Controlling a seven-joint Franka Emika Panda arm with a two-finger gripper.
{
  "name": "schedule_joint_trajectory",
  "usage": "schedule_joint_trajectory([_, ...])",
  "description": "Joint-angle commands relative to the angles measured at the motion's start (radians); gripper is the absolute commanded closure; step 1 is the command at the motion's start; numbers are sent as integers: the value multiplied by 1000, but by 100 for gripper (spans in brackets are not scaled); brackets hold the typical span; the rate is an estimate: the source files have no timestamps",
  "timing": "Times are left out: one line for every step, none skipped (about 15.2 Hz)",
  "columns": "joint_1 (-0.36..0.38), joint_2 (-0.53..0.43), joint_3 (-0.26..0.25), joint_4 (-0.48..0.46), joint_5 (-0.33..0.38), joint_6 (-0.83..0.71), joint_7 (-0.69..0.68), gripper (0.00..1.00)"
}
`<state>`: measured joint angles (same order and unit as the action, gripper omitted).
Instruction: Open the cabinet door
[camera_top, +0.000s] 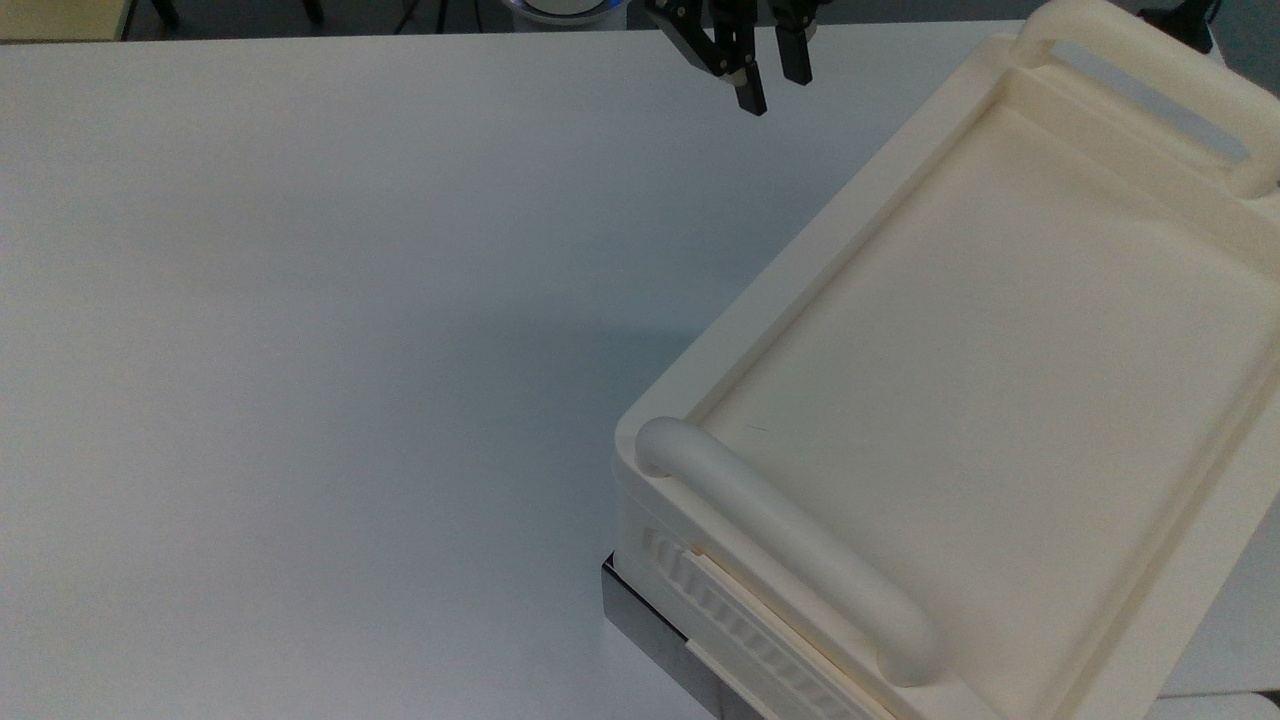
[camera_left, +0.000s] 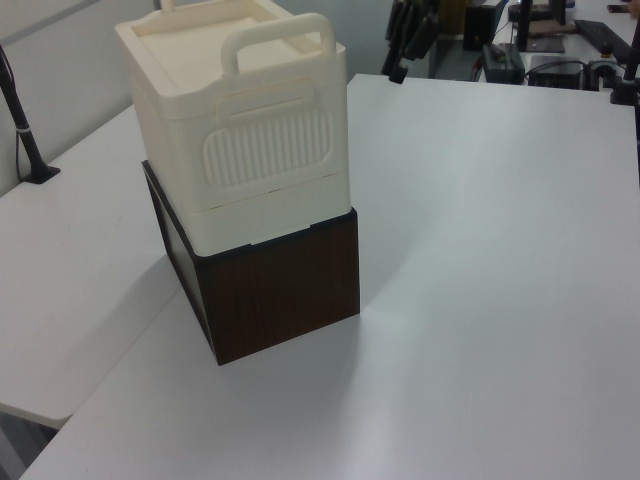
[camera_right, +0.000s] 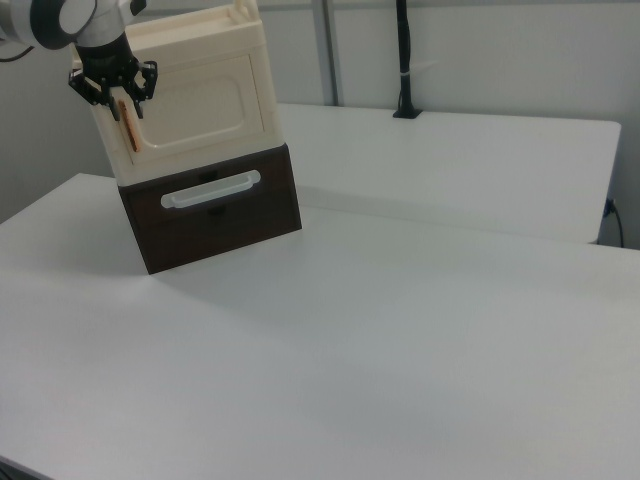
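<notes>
The black two-finger gripper (camera_top: 778, 93) was seen with its fingers spread apart and nothing held between them. In the top view it was hung over the white flat table (camera_top: 300, 300), a little apart from the big cream plastic box (camera_top: 1000, 350). In the right view the gripper (camera_right: 115, 98) was lined up with the thin flat cream cabinet door (camera_right: 195, 100), at the end with the small orange strip (camera_right: 122, 110). The door was shut. In the left view a ribbed cream panel (camera_left: 265, 145) was shown, and the dark brown wooden box (camera_left: 290, 290) under the cream one.
</notes>
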<state>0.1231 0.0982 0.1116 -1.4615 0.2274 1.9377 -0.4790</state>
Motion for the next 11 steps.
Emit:
schedule_joint_trajectory([3,40,25,27,12,59,-32,61])
schedule_joint_trajectory([6,52,33,36,12,72,-32,61])
schedule_joint_trajectory([13,57,34,39,10,76,-32,61])
schedule_joint_trajectory([16,58,34,42,10,79,-32,61])
schedule_joint_trajectory([23,60,36,43,10,82,-33,61])
schedule_joint_trajectory([29,70,36,43,10,95,-33,61])
schedule_joint_trajectory([38,80,36,44,10,113,-30,61])
schedule_joint_trajectory([44,83,36,44,10,134,-26,61])
schedule_joint_trajectory([44,95,36,44,9,147,-24,61])
schedule_joint_trajectory([47,103,36,56,9,148,-24,61])
schedule_joint_trajectory([50,112,36,68,9,148,-23,61])
